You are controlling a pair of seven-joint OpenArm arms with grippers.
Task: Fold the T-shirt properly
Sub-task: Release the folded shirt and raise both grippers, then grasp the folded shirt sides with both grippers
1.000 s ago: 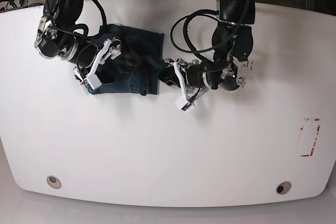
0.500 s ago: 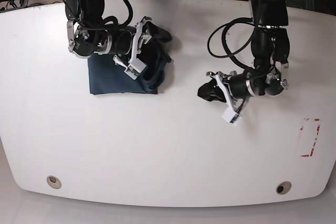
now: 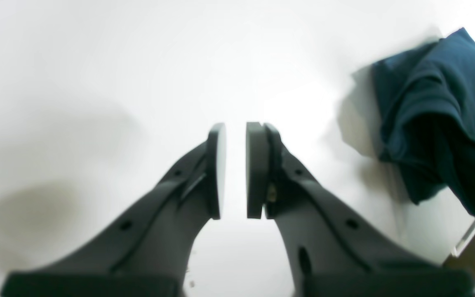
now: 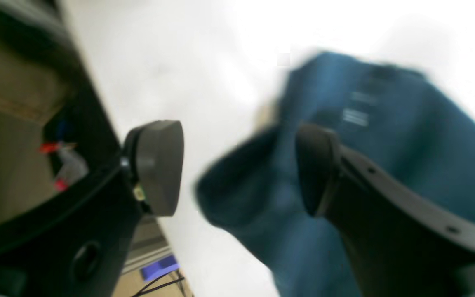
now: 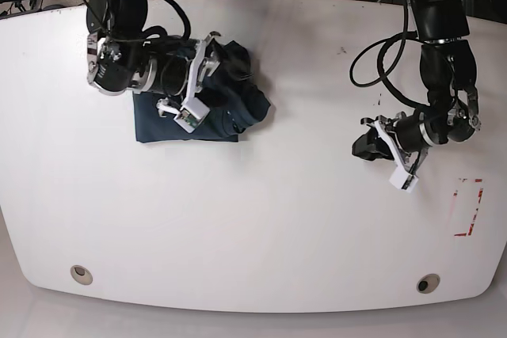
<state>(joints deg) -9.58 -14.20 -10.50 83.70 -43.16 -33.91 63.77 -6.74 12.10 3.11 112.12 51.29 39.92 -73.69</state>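
Note:
The dark navy-teal T-shirt (image 5: pixel 214 116) lies as a folded bundle at the back left of the white table (image 5: pixel 253 219), with its right side bunched up. My right gripper (image 5: pixel 198 81) is open right above it. In the right wrist view, the blurred shirt (image 4: pixel 386 136), with its white label marks, lies under and beyond the open right gripper (image 4: pixel 237 165). My left gripper (image 5: pixel 398 173) is far to the right, clear of the shirt. In the left wrist view the left gripper (image 3: pixel 236 136) has its pads almost together, with nothing between them. There the shirt (image 3: pixel 439 111) lies at the right edge.
A red rectangle mark (image 5: pixel 467 207) is on the table near its right edge. Two round holes (image 5: pixel 79 273) (image 5: pixel 428 282) sit near the front edge. The right wrist view shows the table's edge and the floor (image 4: pixel 10 123) beyond it.
My left arm has swung right, away from the shirt. My right gripper has shifted over the shirt, and the shirt's right side has bunched further right.

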